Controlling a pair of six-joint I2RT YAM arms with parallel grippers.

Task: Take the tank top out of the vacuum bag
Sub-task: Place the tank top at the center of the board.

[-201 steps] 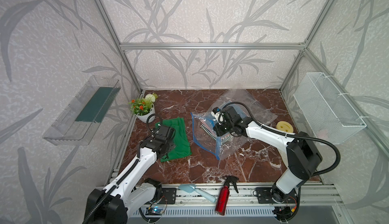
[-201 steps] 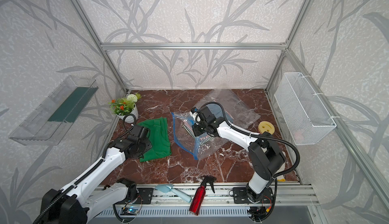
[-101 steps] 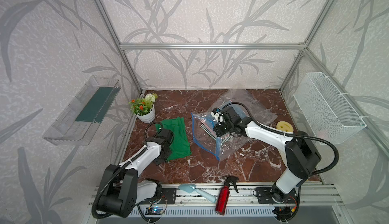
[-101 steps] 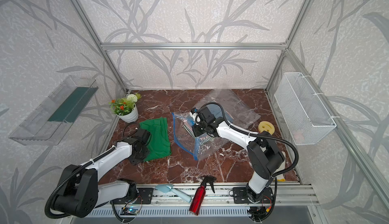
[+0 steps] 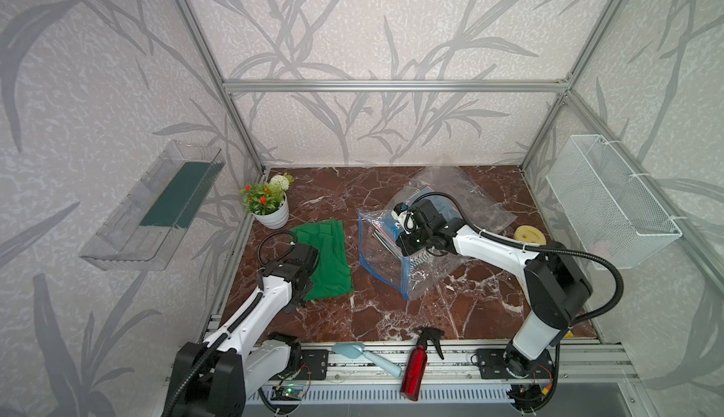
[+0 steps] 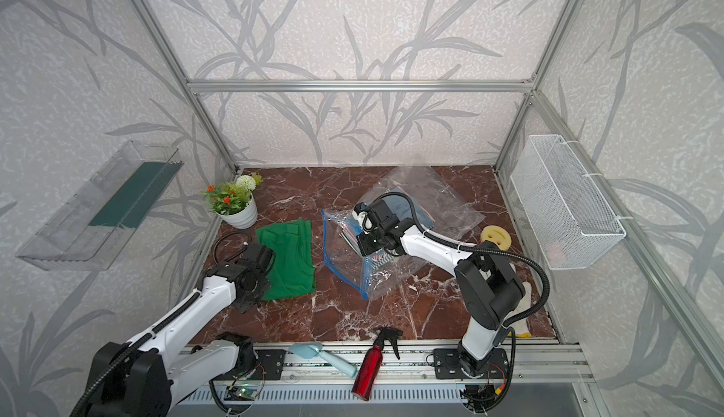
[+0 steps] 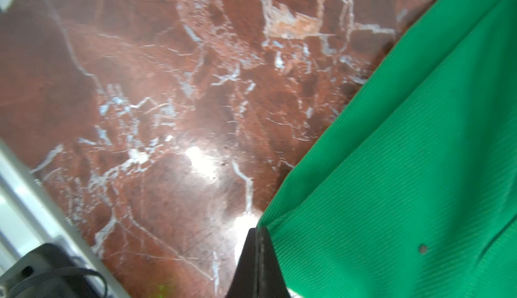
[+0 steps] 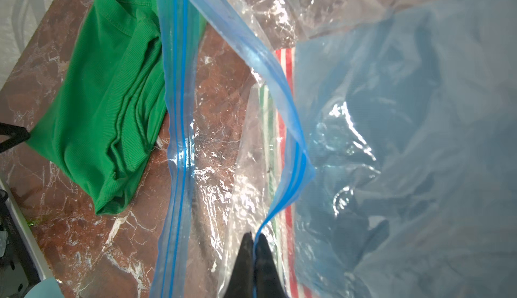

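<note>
The green tank top lies crumpled on the marble table, outside and just left of the vacuum bag. My left gripper is shut, its tips at the near-left corner of the tank top; the cloth is pinched between the pads. My right gripper is shut on the bag's blue zip strip, holding the upper lip raised so the mouth gapes. Striped and blue folded cloth lies inside the bag.
A potted plant stands at the back left. A yellow sponge lies right of the bag. A red spray bottle and a pale blue scoop rest on the front rail. A wire basket hangs on the right wall.
My left gripper has gone from open to shut and has drawn back to the tank top's near-left corner. The right gripper and the bag have not moved.
</note>
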